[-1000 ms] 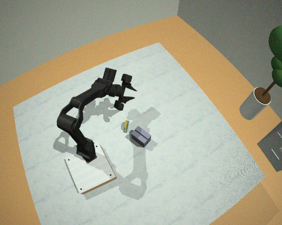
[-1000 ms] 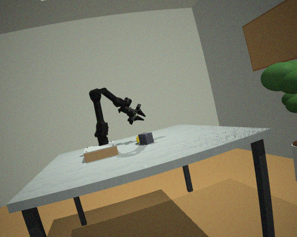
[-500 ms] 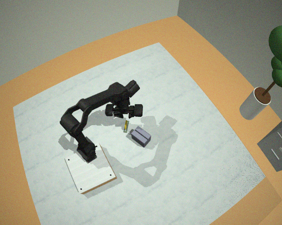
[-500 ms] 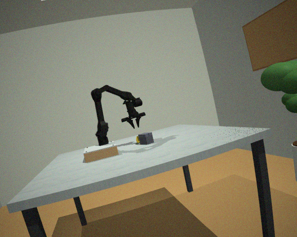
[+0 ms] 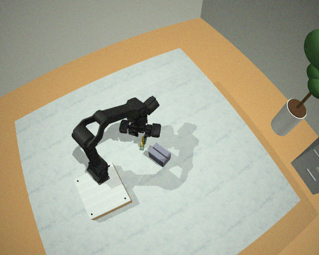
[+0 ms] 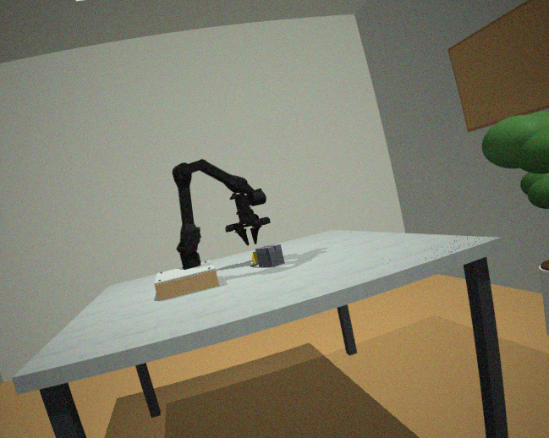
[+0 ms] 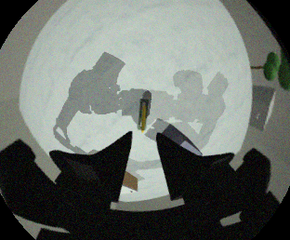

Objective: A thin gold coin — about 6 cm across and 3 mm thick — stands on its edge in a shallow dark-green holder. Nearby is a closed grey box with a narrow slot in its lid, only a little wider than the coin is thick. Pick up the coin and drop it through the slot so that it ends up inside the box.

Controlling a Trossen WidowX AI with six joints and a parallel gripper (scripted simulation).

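The gold coin [image 5: 142, 142] [image 6: 254, 257] [image 7: 143, 116] stands on its edge in the dark-green holder [image 5: 141, 148] [image 7: 144, 100]. The closed grey box [image 5: 156, 157] [image 6: 270, 255] [image 7: 175, 134] stands close beside the holder, its lid slot visible in the top view. My gripper [image 6: 251, 243] [image 7: 144, 135] points down above the coin, partly open and empty, with a gap between the fingertips and the coin. In the wrist view the coin lies just beyond the gap between the fingertips, nearly in line with it. In the top view the gripper hides part of the holder's far end.
The arm's white-topped base block [image 5: 103, 196] [image 6: 187, 284] stands at the near left of the table [image 5: 208, 178] [image 6: 312, 282]. The grey box is the nearest obstacle to the fingers. A potted plant [image 5: 288, 117] and a grey cabinet [image 5: 312, 164] are off the table.
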